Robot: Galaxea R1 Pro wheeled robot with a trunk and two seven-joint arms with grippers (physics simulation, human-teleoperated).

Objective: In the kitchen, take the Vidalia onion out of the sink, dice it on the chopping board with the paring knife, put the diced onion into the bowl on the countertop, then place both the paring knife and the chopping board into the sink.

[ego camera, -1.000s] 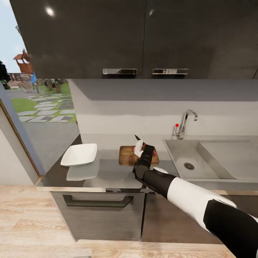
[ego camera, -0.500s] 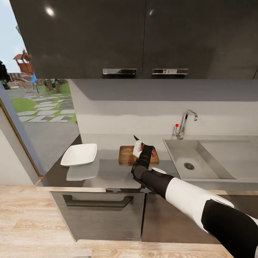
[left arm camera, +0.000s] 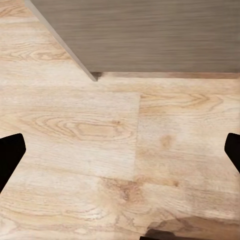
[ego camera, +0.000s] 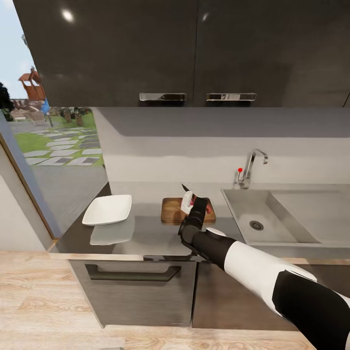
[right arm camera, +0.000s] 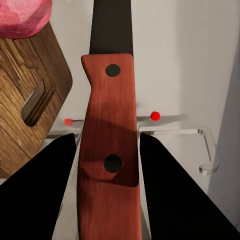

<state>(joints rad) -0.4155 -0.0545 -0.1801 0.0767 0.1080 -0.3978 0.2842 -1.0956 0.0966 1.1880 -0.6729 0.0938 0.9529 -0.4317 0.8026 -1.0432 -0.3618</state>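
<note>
Up over the board [ego camera: 175,210], the right gripper [ego camera: 191,201] had its fingers [right arm camera: 35,192] shut tight on the knife [right arm camera: 109,150], blade pointing up toward the wall. A pink onion [right arm camera: 22,15] sat on the board. Nearby the bowl [ego camera: 108,209] rested on the counter [ego camera: 150,233], and the sink [ego camera: 287,218] lay beside the board. The left gripper [left arm camera: 120,152] hung open over the floor [left arm camera: 100,150].

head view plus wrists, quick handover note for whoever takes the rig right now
Right gripper: shut on the paring knife, held over the chopping board, blade pointing toward the wall.
Left gripper: open, empty, facing the wood floor.
A reddish piece, likely the onion, lies on the board, apparently uncut. The bowl sits empty on the countertop, left of the board. The sink looks empty.
Left: dice, fill the bowl, put knife and board in the sink.
</note>
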